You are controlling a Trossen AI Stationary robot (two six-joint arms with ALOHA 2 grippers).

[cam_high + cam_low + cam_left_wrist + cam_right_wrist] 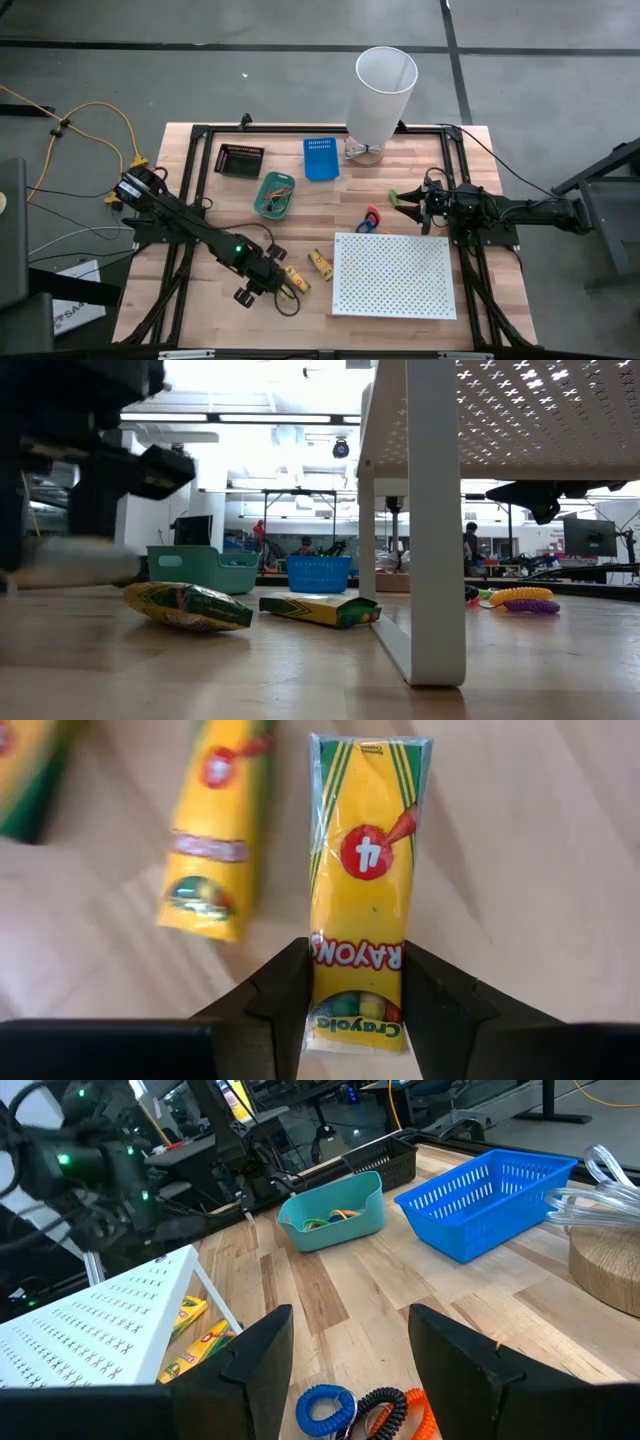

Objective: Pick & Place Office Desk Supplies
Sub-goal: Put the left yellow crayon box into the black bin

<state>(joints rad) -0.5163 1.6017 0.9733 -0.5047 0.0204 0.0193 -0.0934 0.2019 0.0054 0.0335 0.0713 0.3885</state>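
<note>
Left tool (355, 995) | clamped on crayon pack's (362, 870) end | pack's long axis runs straight away from fingers

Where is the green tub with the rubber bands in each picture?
High view: green tub, left of the blue basket.
Low view: tub, again left of the basket.
Left wrist view: not in it.
Right wrist view: tub, beside the basket.
Shared landmark: the blue basket.

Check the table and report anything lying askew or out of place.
Two crayon packs lie loose at odd angles beside the white perforated board, outside any bin. The left gripper is closed on a third crayon pack. Coiled loops lie loose near the waiting right gripper.
</note>
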